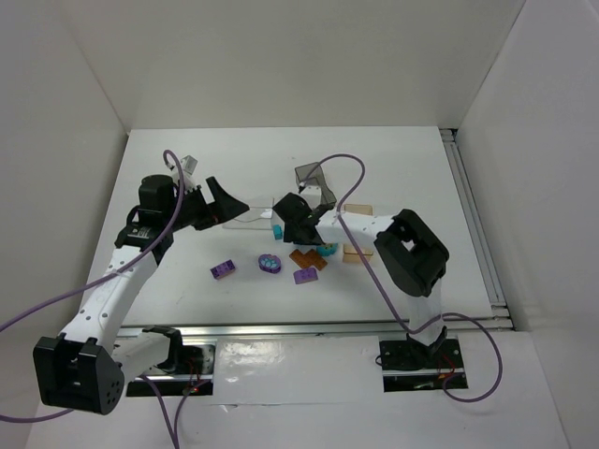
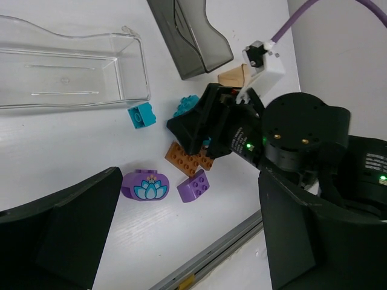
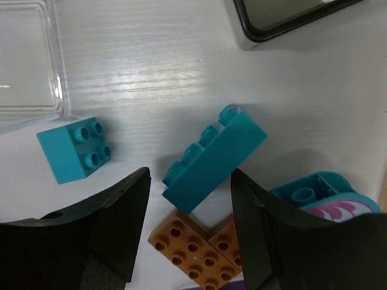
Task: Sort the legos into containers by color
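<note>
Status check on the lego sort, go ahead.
Left tool open, empty. Right tool open, straddling tilted long teal brick, not clamped. Orange brick right beside it.

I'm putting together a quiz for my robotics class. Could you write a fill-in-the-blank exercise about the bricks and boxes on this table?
1. The long brick between the fingers of the right hand is ____ in colour.
2. The small square teal brick lies just outside a corner of the ____ box.
3. The oval brick with the flower picture is mostly ____.
4. The left hand holds ____.
Missing words: teal; clear; purple; nothing.
</note>
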Controlling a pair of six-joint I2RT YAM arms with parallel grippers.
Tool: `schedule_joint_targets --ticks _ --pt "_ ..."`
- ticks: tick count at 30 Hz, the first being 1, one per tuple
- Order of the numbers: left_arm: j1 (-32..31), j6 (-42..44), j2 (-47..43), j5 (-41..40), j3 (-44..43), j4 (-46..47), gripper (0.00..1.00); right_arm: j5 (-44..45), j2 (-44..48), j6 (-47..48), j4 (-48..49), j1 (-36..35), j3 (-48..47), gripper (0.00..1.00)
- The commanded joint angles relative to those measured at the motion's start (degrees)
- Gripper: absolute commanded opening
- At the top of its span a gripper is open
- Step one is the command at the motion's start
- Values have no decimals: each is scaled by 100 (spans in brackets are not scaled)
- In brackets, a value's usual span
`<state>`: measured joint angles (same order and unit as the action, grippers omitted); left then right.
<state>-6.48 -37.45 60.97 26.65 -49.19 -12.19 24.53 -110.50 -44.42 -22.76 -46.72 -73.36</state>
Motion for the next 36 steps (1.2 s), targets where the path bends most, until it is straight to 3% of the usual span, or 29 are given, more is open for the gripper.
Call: schedule_joint_targets --ticks 1,4,7,10,14,19,23,27,32,36 --pt "-11 142 -76 -46 -152 23 100 16 -244 -119 193 31 -319 63" --pt "-11 142 -76 -46 -152 23 100 16 -297 -119 193 31 -319 49" --pt "-11 142 -76 -99 -152 -30 100 16 -192 -119 124 31 -372 24" --pt "-11 142 -76 -99 -152 -30 100 235 194 91 53 -38 -310 11" --pt "-11 142 -76 -99 -152 -82 100 534 1046 241 -210 -92 40 4" --pt "-11 142 -76 -99 -205 -82 100 1122 2538 294 -281 145 961 4" --pt "-11 194 -15 -99 -205 -82 100 748 2981 434 -211 943 1455 4" --pt "-11 194 38 -99 -205 -135 100 430 2981 627 -18 1664 1623 4" --pt "-11 194 143 -152 -205 -188 100 184 2552 751 316 1973 1676 7" --pt "-11 194 195 -99 -205 -188 100 16 2192 804 378 2106 1518 16"
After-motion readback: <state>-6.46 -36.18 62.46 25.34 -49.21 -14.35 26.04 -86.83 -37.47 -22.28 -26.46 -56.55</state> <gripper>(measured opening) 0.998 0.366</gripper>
